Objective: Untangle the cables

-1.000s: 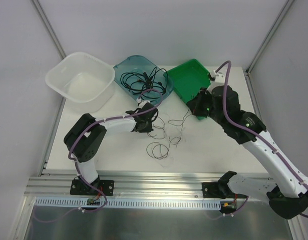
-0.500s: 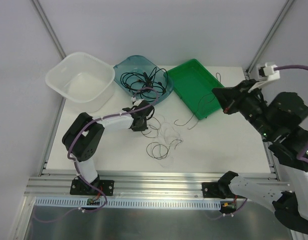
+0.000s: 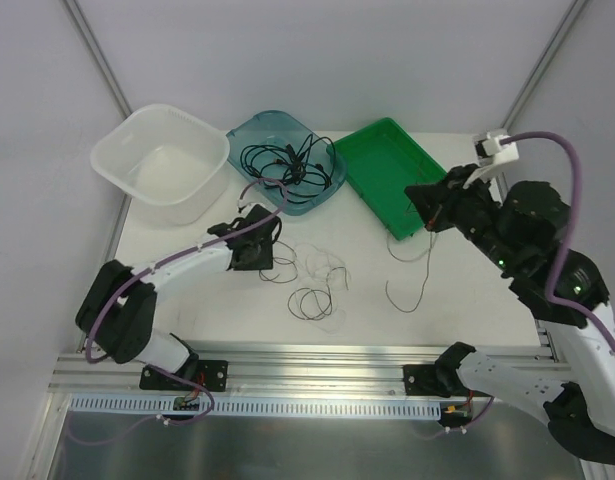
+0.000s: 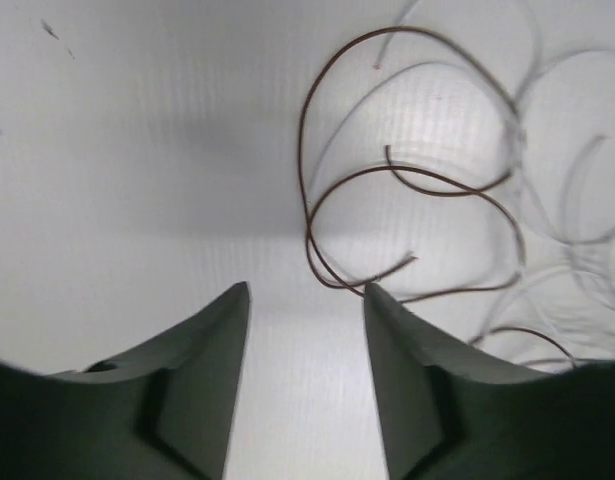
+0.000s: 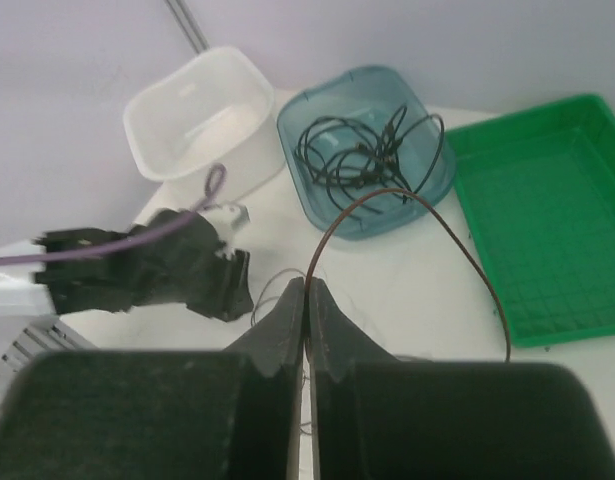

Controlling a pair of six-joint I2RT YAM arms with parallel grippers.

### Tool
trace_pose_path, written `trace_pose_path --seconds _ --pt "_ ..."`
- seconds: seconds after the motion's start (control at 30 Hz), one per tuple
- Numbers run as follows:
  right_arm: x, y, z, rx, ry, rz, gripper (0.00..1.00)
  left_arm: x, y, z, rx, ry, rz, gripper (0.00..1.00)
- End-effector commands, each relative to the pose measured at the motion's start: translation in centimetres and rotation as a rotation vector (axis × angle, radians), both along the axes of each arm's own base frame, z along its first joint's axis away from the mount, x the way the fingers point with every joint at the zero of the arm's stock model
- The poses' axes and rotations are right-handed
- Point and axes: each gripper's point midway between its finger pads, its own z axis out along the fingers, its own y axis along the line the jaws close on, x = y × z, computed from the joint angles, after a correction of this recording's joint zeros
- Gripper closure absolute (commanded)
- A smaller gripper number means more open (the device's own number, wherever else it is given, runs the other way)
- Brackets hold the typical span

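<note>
My rt pincer (image 5: 305, 285), clamped on one brown cable (image 5: 387, 190), has lifted it clear of the coils (image 3: 312, 300) on the surface (image 3: 467, 300) (one strand freed, I reckon); lt pincer (image 4: 307, 290) waits just beside them, jaws apart.

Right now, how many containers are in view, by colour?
White tub: 1
Blue bin: 1
Green tray: 1
Total: 3

Left hand (image 4: 307, 293) spread, low; right hand (image 5: 305, 284) pinched closed, raised.
</note>
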Motion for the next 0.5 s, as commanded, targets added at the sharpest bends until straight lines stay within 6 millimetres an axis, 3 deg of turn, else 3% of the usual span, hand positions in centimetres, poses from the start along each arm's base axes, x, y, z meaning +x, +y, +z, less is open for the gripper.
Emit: trace_pose_path --seconds 0.0,0.17,0.27,0.4,0.47 --pt "0.9 1.8 -1.8 0.01 0.041 0.041 0.99 -0.3 -0.7 4.7 -0.113 -0.101 -0.048 0.47" --pt "1.6 3.4 -3.8 -0.01 0.071 0.087 0.99 -1.2 -1.9 9.5 -0.259 -0.205 -0.13 0.1" --pt "2.7 3.5 -4.3 -0.046 0.065 0.058 0.99 -2.0 -2.7 12.5 -0.351 -0.276 -0.185 0.01" --pt "5.2 3.1 -3.6 -0.119 0.024 -0.022 0.99 -2.7 -2.4 13.8 -0.389 -0.313 -0.191 0.01" --pt "6.3 2.5 -1.8 -0.138 -0.019 -0.063 0.99 -3.0 -2.1 13.8 -0.39 -0.315 -0.184 0.01"
